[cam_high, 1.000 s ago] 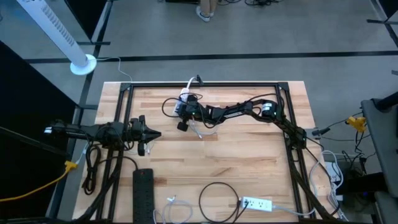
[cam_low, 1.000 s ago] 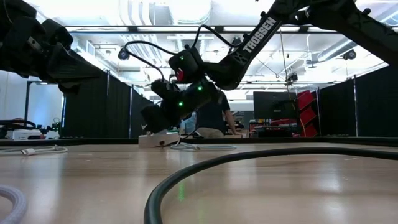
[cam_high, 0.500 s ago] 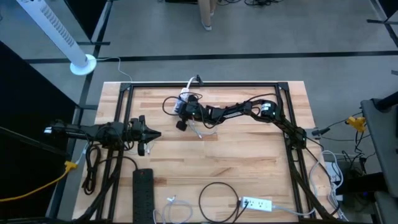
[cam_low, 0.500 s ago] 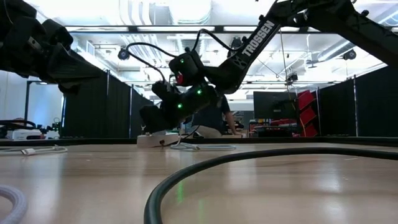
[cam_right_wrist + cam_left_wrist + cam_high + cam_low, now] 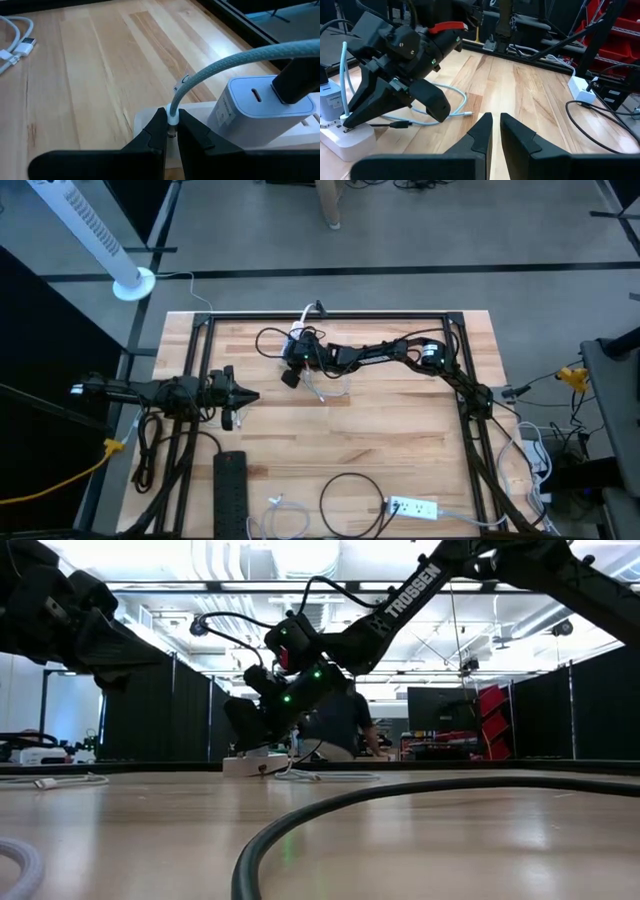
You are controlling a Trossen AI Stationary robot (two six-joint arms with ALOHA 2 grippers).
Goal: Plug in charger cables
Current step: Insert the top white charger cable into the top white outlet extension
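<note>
The left gripper point(image 5: 245, 397) waits at the counter's point(image 5: 400, 440) left side, jaws nearly together on nothing, as its wrist view shows. Near the front edge lie a black strip point(image 5: 230, 490), a black cable loop point(image 5: 352, 500) and a white strip point(image 5: 413, 506). At the far middle, the right gripper point(image 5: 291, 370) reaches over a second white strip point(image 5: 150, 120) that already carries a white adapter point(image 5: 260, 112). Its jaws are clamped on the plug end of a pale braided cable point(image 5: 220, 67), just above the strip.

I judge the cable light and limp, so it will sag and twist; only the stiff plug and its collar give a firm hold, and the small tip could bend if pushed in crooked.

The right wrist view alone shows the plug between the jaws. The high view gives only the arm's place. The low view shows the gripper low over the strip, and the left wrist view shows the cable's slack trailing on the counter.
</note>
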